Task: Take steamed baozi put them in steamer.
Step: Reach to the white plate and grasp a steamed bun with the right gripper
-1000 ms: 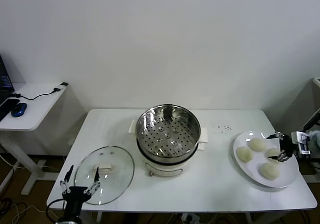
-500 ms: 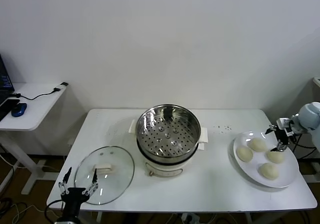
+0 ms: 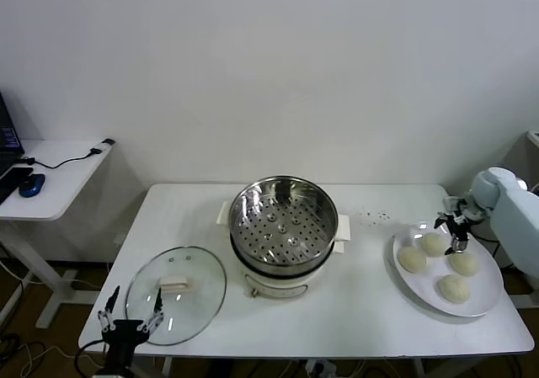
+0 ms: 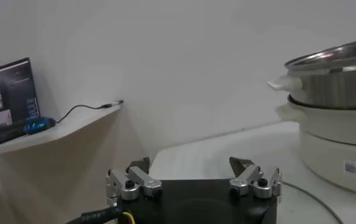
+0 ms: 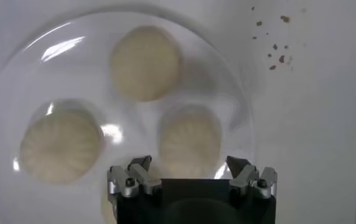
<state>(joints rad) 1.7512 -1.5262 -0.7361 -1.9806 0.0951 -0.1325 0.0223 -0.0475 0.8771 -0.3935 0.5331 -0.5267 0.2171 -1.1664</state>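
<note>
A side desk [image 3: 59, 163] at far left carries a blue mouse [image 3: 31, 186] and a dark cable, beside the white desk [image 3: 303, 311] where the work is laid out. At that desk's near left corner the left claw [image 3: 130, 315] hangs low by the edge with its fingers spread apart and nothing between them, just at the rim of a round glass lid [image 3: 175, 294] that lies flat with its white handle up; the left wrist view shows those open fingers [image 4: 132, 182] with the pot's cream body off to their right. At the middle of the desk stands the steamer [image 3: 284, 226], a shiny steel basket with a perforated bottom seated on a cream-white pot with side handles, holding nothing. A scatter of dark specks [image 3: 375, 216] marks the desk to its right. Farther right, a white plate [image 3: 484, 304] holds all four steamed baozi [image 3: 412, 260], set close together but not touching. The right claw [image 3: 451, 228] hovers over the plate's far side, above the rearmost bun, its fingers wide apart and gripping nothing; the right wrist view looks straight down on three of the buns, one lying just ahead of the open fingers [image 5: 135, 176].
</note>
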